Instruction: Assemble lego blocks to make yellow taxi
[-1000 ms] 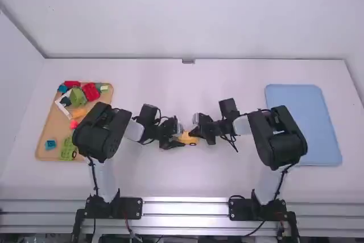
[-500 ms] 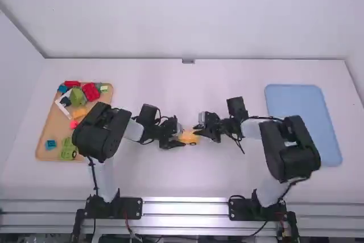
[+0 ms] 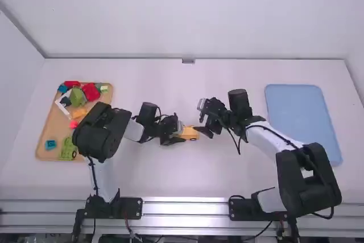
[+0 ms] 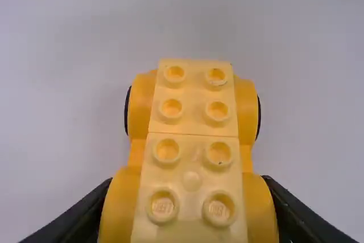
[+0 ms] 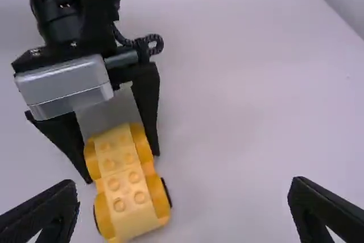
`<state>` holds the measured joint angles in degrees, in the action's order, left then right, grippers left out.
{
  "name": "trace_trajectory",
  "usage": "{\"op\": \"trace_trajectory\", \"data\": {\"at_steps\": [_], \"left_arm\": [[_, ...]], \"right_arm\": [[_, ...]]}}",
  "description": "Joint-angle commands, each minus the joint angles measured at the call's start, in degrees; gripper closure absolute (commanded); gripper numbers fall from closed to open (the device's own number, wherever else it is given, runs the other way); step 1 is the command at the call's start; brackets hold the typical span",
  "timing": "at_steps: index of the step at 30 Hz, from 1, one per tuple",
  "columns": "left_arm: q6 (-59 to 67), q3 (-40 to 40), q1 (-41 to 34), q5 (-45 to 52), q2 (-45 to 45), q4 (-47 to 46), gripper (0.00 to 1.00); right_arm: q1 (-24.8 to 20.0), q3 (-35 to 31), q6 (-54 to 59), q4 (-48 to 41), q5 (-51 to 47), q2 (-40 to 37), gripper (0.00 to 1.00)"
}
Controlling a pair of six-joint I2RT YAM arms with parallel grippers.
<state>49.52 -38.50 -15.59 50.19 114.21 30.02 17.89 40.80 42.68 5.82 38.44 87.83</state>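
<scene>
Blocks [image 3: 91, 91] wait on the wooden tray [image 3: 48, 126], well away from the yellow car [image 3: 191, 134] at mid-worktop [image 3: 170, 174], probably to leave building room. In that high view, the left gripper [image 3: 181, 139] holds one end; the right gripper [image 3: 202, 131] sits near the other. Worktop stretches from there to the blue tray [image 3: 301, 123], giving room to swing out.

Left wrist view: narrowed fingers [image 4: 85, 214] grip the wheel arches, likely steadying the car, studs up.

Right wrist view: wide-set fingers [image 5: 324, 214], nothing between them; the car's outer end stands free.
</scene>
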Motion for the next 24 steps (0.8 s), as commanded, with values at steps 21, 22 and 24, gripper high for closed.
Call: {"op": "trace_trajectory", "data": {"at_steps": [21, 22, 24], "left_arm": [[5.40, -13.25, 1.51, -0.28, -4.46, -32.20, 0.01], [5.40, -14.67, 2.08, -0.76, -6.19, -36.96, 0.01], [5.40, -16.24, 2.71, -1.97, -7.91, -41.81, 0.01]], "right_arm": [[-2.12, 0.37, -5.38, 1.49, -2.54, -0.57, 0.01], [-2.29, 0.37, -5.38, 1.55, -2.51, -0.57, 0.01], [-2.58, 0.37, -5.42, 1.84, -2.49, -0.57, 0.02]]}}
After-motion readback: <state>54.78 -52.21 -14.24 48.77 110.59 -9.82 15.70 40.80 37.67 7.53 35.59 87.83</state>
